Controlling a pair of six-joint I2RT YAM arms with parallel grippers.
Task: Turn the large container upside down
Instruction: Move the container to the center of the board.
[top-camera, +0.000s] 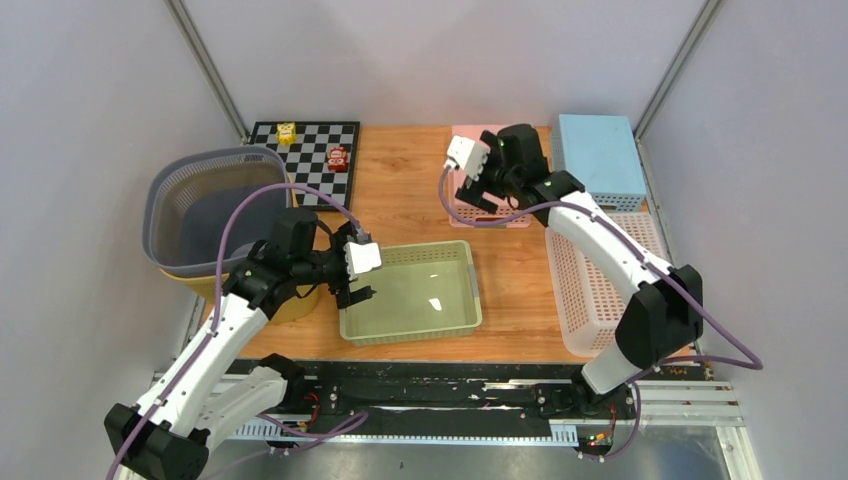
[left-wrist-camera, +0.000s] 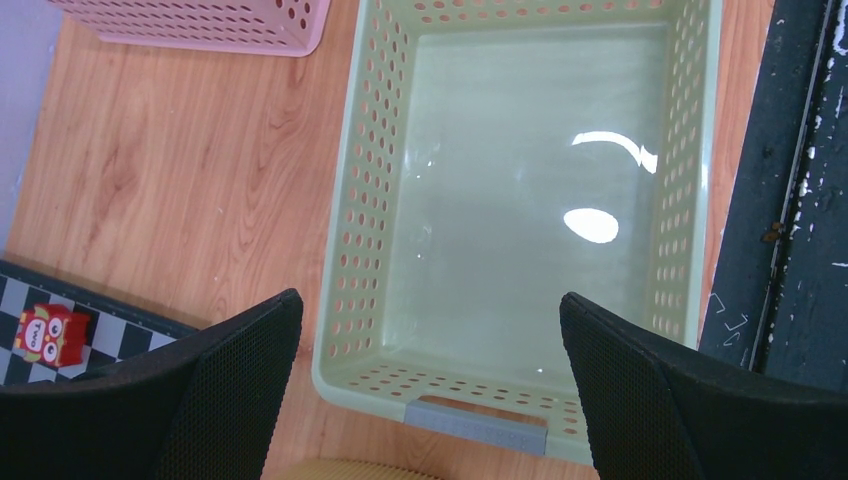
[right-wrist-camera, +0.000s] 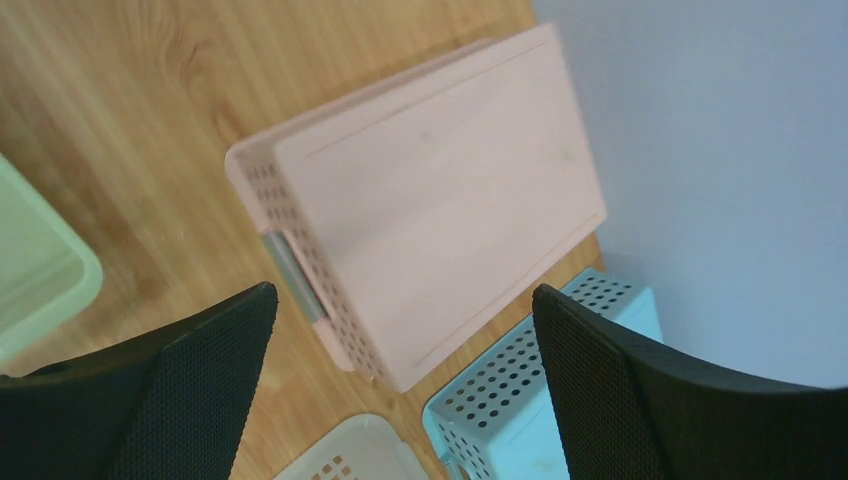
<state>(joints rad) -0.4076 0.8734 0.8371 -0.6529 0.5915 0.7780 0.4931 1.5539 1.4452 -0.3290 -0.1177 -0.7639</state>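
Observation:
A pale green perforated basket (top-camera: 470, 285) stands upright and empty at the table's near middle. My left gripper (top-camera: 358, 283) hangs open over its left end. In the left wrist view the basket's wall (left-wrist-camera: 350, 220) and grey handle (left-wrist-camera: 478, 423) lie between my open fingers (left-wrist-camera: 230, 380), which touch nothing. A larger round grey basket (top-camera: 160, 200) stands upright at the far left, on a yellow container (top-camera: 290, 305). My right gripper (top-camera: 470, 190) is open and empty above an upside-down pink basket (right-wrist-camera: 440, 200).
An upside-down light blue basket (top-camera: 598, 155) sits back right. A long white basket (top-camera: 585, 290) lies upright along the right edge. A chessboard (top-camera: 310, 160) at the back holds a yellow toy (top-camera: 286, 132) and a red toy (top-camera: 338, 158). Walls enclose three sides.

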